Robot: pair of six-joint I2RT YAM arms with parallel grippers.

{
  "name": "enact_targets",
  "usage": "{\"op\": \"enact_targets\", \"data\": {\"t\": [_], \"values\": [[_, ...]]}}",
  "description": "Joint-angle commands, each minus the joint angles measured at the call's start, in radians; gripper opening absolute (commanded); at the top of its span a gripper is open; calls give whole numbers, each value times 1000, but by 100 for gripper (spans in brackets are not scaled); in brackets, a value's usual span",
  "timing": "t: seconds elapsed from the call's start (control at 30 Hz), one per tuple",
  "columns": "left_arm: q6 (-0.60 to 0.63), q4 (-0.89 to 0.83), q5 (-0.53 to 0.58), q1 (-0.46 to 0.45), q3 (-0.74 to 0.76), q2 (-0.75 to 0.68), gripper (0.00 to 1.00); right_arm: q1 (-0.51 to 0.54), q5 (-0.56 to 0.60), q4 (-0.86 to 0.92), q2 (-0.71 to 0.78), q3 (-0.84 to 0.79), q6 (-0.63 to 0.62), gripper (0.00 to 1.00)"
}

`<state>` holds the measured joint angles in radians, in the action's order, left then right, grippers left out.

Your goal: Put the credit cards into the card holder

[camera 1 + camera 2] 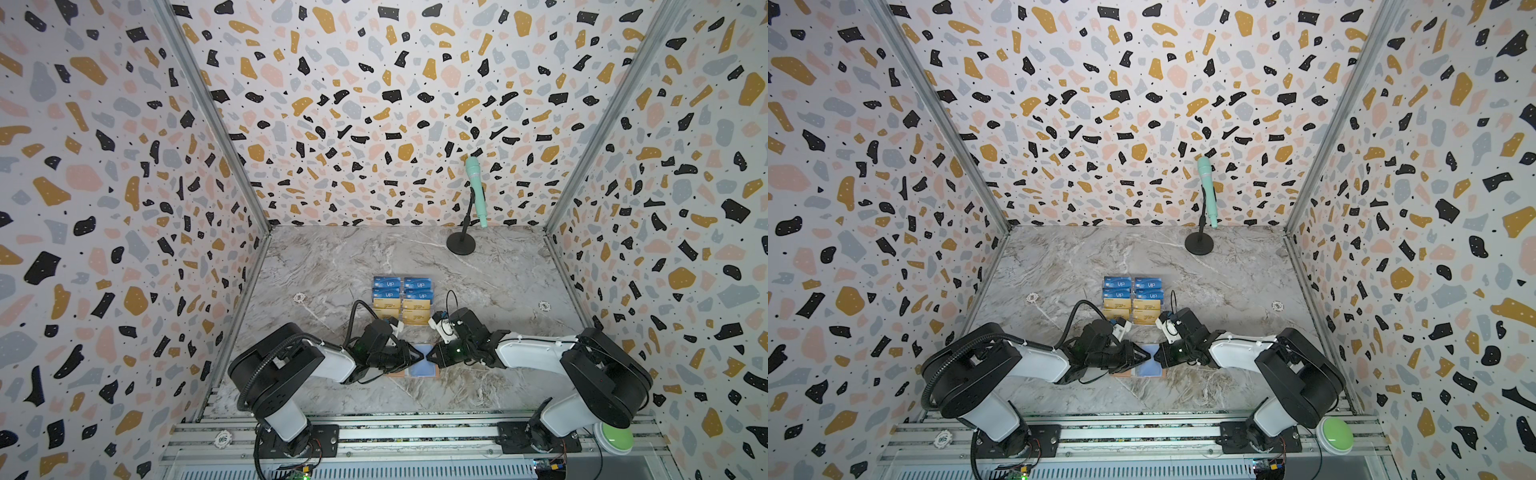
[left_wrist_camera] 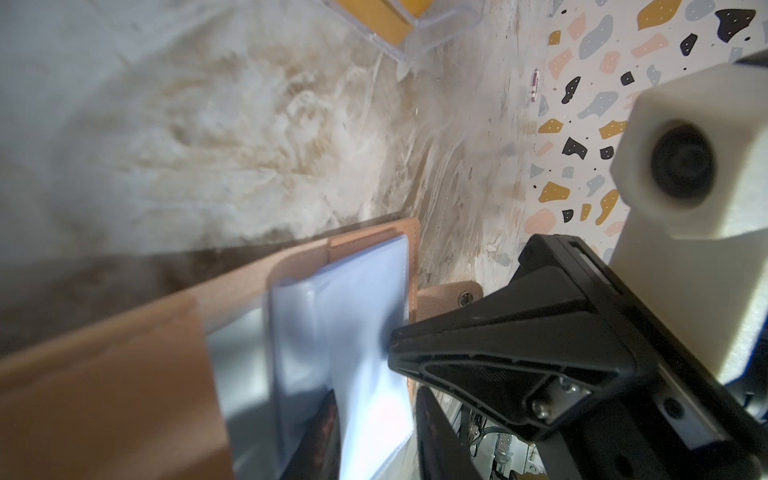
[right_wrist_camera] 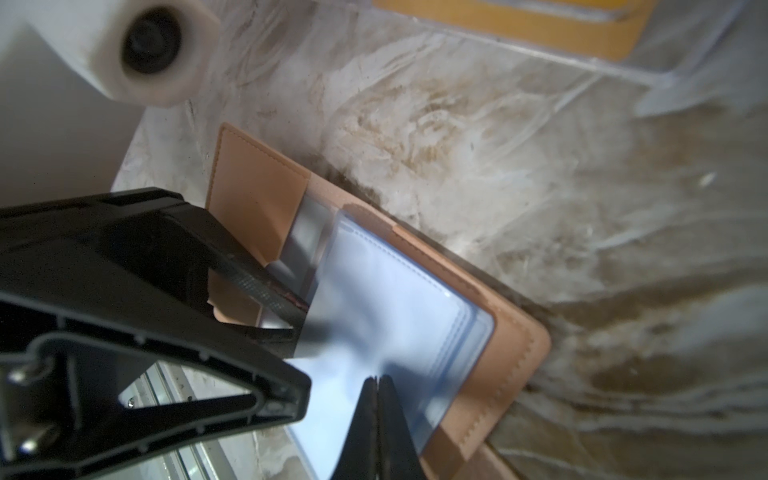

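- Marble-look tabletop, boxed in by terrazzo-print walls. A mint mic stands at the back and a green button sits on the front rail by the R base.
- Both top views: the card holder lies open and flat nr the front, long axis running L-R. The left gripper and right gripper meet tip to tip over its middle.
- Same views: the credit cards sit in stepped rows just behind the holder, on the side away from the arm bases. Both arms are abt equally near, so I judge either could reach fwd for one.
- Writing: the blue cards read "VIP". The gold print is too faint to read. A chip on the rail looks like "500".
- L wrist: salmon cover w/ clear sleeves fanned up. The right gripper's tip touches the top leaf, w/ the snap tab just beside it. A corner of the clear stand holds a gold card.
- R wrist: my right gripper's jaws are closed together w/ nothing between them, tip pressed on a sleeve. The left gripper's jaws stand part-way apart, one finger slid under a clear leaf. I see no card in it.
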<state>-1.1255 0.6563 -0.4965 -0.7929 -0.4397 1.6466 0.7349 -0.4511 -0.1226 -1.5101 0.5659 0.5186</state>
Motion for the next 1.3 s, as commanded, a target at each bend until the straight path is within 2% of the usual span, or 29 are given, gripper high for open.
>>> {"op": "enact_targets", "data": {"t": [0.0,0.1,0.4,0.53,1.07,1.27], "values": [[-15,56,-17,1,12,22,30,-2,-7,0,7,-14,10,6],[-11,56,-12,3,12,31,28,-2,-9,-5,15,-14,14,6],[-7,51,3,10,10,25,8,-14,-13,-22,72,-22,33,6],[16,15,12,12,10,1,4,-32,-24,-39,97,-36,47,6],[36,7,-2,14,27,-36,2,-93,-7,-51,141,-78,81,6],[38,12,-5,14,33,-45,2,-91,-67,-75,112,-75,75,6]]}}
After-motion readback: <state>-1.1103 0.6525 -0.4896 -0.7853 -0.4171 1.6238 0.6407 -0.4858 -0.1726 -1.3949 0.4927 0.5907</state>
